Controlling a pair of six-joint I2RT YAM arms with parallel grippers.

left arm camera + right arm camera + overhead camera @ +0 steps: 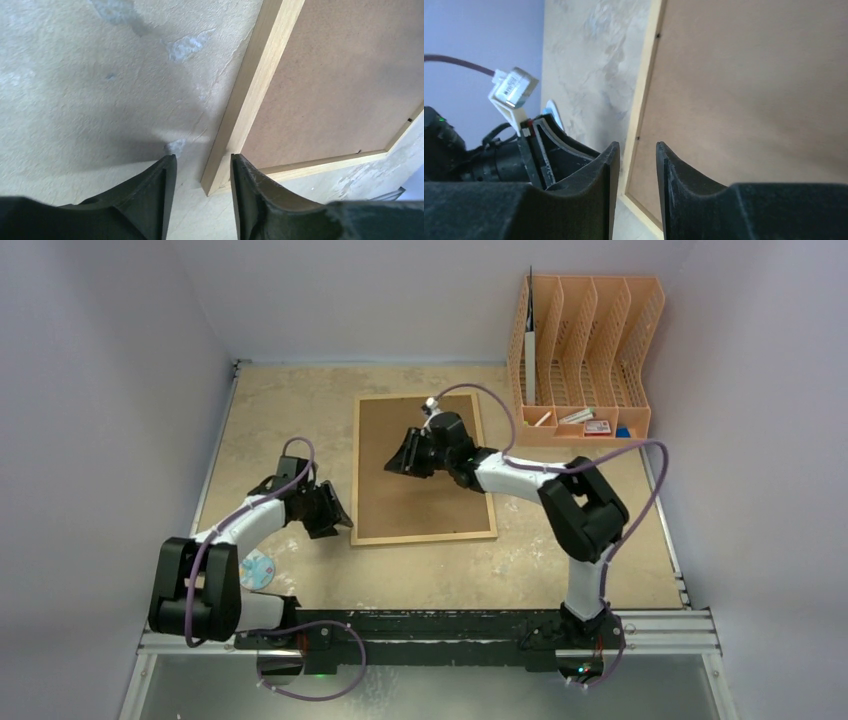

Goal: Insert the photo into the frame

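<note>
1. Light-wood rectangular picture frame [420, 510] lies flat on the mottled beige table [280, 410] with its brown fibreboard back facing up. Its near-left corner sits just under and ahead of my left pincer [335, 515]. The middle of its back lies below my right pincer [400, 462].
2. I see the photo in none of the views, so I cannot tell whether it already sits under that back or lies somewhere else. I do not assume either.
3. On the left wrist view, the left pincer [202, 157] has its jaws parted and holds nothing. One finger hangs over bare table outside the frame [260, 75], the other over the near rail, and the corner points into the gap.
4. The right pincer [634, 145] is likewise parted and empty above the board of the frame [749, 100]. The left rail runs ahead of its gap.
5. I judge the step in hand to be getting a hold on that corner so the frame can be lifted or turned.
6. To do it well, I bring the left pincer down squarely over the corner, with the rail centred between the fingers, before closing.
7. The rail is thin and lies flat, so a glancing touch will likely push the frame away. Resting the right pincer lightly on the board should steady it.
8. I close slowly and check on the wrist view that wood, not air, fills the gap.
</note>
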